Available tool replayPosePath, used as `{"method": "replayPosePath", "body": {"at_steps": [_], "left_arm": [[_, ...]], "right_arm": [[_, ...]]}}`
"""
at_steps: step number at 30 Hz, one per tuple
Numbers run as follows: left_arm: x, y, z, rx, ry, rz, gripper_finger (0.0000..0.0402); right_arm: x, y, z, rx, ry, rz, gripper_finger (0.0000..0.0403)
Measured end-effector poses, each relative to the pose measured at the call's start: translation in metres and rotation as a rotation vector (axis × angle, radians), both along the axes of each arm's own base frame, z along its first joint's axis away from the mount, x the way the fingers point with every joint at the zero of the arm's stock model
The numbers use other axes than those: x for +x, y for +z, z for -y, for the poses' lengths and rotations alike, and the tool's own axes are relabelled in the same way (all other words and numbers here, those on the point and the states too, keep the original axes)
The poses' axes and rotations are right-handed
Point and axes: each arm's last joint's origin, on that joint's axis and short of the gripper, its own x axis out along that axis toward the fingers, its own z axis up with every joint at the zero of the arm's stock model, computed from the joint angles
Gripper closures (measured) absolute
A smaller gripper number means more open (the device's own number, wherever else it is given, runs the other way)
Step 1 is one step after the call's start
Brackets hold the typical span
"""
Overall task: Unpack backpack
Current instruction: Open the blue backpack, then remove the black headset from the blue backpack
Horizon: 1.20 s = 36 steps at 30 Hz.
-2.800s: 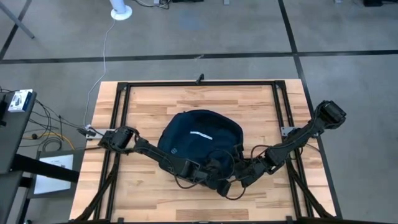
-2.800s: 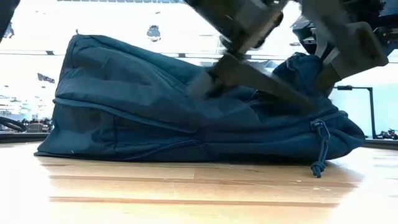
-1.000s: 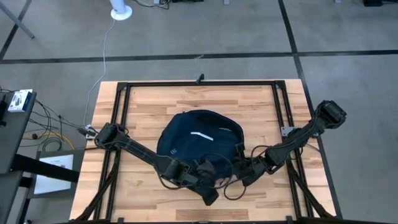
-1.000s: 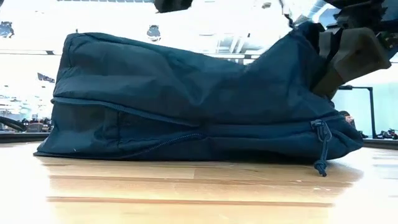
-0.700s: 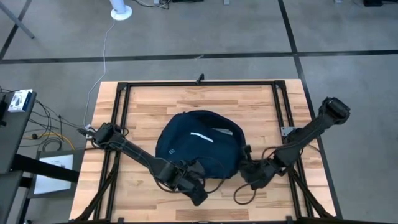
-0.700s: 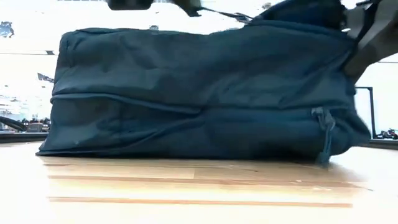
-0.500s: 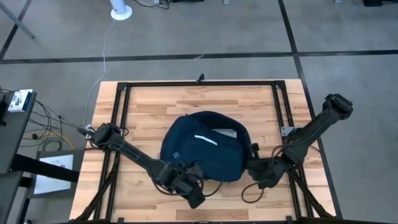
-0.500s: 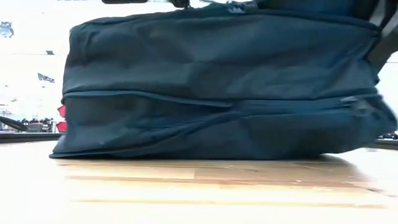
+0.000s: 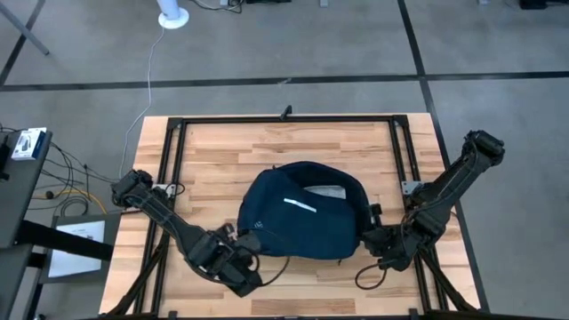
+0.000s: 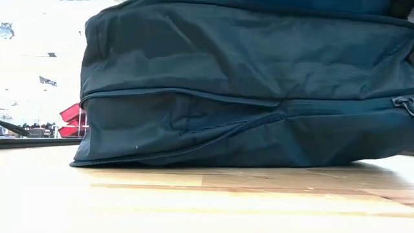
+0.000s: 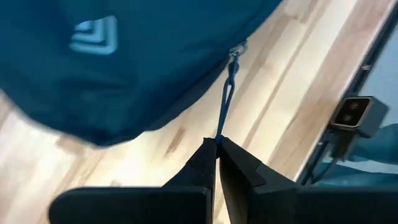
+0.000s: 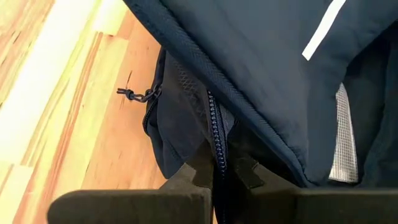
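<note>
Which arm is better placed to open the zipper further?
Likely the left: its gripper is shut on the zipper cord and has free table behind. The right gripper pins the backpack edge.

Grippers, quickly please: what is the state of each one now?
Left gripper: closed on the zipper cord of the backpack.
Right gripper: closed on the backpack's fabric edge beside its zipper.

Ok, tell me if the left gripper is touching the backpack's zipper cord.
Touching. The left wrist view shows the left gripper shut on the zipper cord of the backpack.
</note>
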Motion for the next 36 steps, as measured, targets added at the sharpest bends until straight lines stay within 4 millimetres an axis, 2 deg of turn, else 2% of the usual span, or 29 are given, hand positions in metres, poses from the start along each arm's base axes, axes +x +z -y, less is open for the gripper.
{"method": "replayPosePath", "body": {"at_steps": [5, 11, 14, 20, 24, 28, 30, 32, 36], "left_arm": [[-0.011, 0.0, 0.0, 0.026, 0.059, -0.052, 0.0401], [-0.011, -0.001, -0.001, 0.073, 0.12, -0.001, 0.0396], [-0.008, 0.0, -0.002, 0.071, 0.146, 0.025, 0.0371], [0.003, 0.002, 0.002, -0.02, 0.158, 0.105, 0.0291], [0.022, 0.014, 0.01, -0.055, 0.019, 0.29, 0.0256], [0.058, 0.031, 0.017, 0.2, -0.239, 0.616, 0.0249], [0.076, 0.022, 0.018, 0.346, -0.378, 0.628, 0.0248], [0.093, 0.006, 0.013, 0.407, -0.42, 0.609, 0.0248], [0.124, -0.024, -0.009, 0.338, -0.408, 0.537, 0.024]], "right_arm": [[0.0, 0.0, 0.0, -0.004, -0.002, 0.003, 0.0403], [0.0, 0.0, 0.0, -0.008, 0.0, 0.0, 0.0403], [0.0, 0.0, 0.001, -0.011, 0.0, -0.002, 0.0403], [0.0, 0.0, 0.001, -0.008, -0.004, -0.002, 0.0403], [0.0, 0.0, 0.001, -0.007, -0.006, 0.0, 0.0403], [0.002, 0.0, 0.003, -0.022, -0.02, 0.012, 0.0403], [0.004, 0.0, 0.005, -0.024, -0.033, 0.013, 0.0403], [0.005, 0.0, 0.007, -0.026, -0.044, 0.013, 0.0403], [0.006, 0.0, 0.008, -0.025, -0.051, 0.014, 0.0403]]}}
